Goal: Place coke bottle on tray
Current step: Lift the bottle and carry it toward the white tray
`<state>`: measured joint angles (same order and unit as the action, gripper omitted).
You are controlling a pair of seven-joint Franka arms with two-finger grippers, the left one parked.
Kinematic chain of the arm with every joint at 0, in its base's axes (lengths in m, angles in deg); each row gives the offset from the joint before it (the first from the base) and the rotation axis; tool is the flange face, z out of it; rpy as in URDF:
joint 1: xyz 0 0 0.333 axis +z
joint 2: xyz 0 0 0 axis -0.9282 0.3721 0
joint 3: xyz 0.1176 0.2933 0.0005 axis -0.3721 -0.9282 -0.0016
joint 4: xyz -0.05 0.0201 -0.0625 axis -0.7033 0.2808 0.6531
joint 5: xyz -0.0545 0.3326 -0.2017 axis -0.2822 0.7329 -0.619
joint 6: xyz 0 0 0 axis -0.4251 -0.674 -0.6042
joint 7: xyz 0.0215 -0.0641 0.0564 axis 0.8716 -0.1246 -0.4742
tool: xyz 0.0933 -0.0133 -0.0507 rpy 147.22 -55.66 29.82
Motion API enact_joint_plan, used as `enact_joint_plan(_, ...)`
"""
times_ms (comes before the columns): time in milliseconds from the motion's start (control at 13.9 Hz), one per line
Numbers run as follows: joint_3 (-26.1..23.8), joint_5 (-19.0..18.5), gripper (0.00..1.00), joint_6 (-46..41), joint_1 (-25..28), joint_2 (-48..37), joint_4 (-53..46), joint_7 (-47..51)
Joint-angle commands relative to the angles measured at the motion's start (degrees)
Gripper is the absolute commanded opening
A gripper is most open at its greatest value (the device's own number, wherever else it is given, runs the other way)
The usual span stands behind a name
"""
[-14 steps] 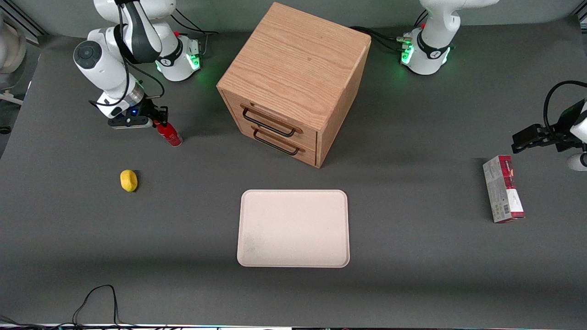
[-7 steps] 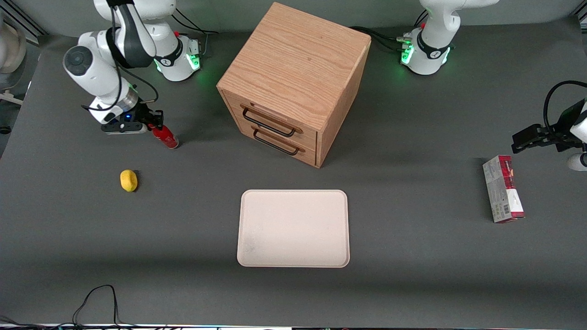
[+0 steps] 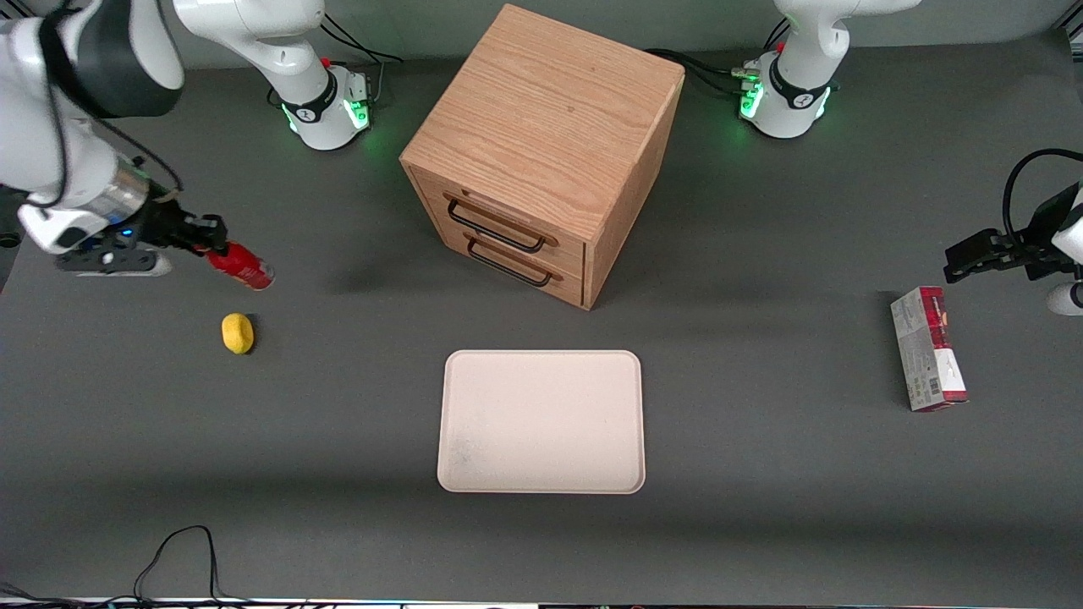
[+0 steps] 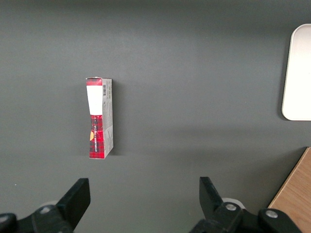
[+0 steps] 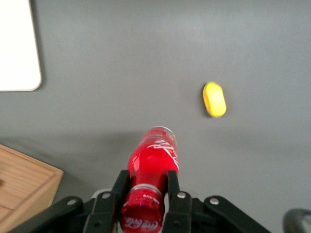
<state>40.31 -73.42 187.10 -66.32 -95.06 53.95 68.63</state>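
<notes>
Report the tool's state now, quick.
Right arm's tool: shut on the coke bottle, held above the table near the lemon.

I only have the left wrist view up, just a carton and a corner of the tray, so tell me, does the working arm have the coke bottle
Observer: Yes. The gripper is shut on the coke bottle, its fingers clamped just below the cap.
Operator: Is it off the table?
Observer: It looks lifted. In the front view the coke bottle hangs tilted from the gripper, toward the middle of the table.
Operator: Anything near it?
Observer: A lemon lies on the table, nearer the front camera than the bottle.
Operator: And the tray?
Observer: The tray holds nothing, and it sits in front of the wooden drawer cabinet.
</notes>
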Motion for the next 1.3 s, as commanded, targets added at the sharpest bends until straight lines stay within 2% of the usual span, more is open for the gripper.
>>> enact_joint_plan(0,-1.6,1.2,0.00,-11.2,-0.3,14.0,-24.6,2.9)
enact_joint_plan(288,-7.2,0.5,0.00,-21.3,-0.4,27.8,-48.0,6.6)
enact_joint_plan(432,-11.1,-0.6,0.00,-22.8,-0.4,32.6,-55.0,8.9)
enact_joint_plan(577,-18.5,-5.3,0.00,-22.0,-0.4,36.0,-58.3,12.3)
enact_joint_plan(649,-24.4,-9.3,0.00,-19.0,-0.4,38.0,-59.0,16.7)
enact_joint_plan(865,-36.2,-20.1,0.00,-13.2,-0.3,42.6,-58.9,27.3)
enact_joint_plan(937,-37.6,-21.8,0.00,-12.0,-0.3,43.6,-58.9,28.6)
enact_joint_plan(1225,-37.6,-22.0,0.00,-2.5,0.4,47.9,-58.4,29.4)
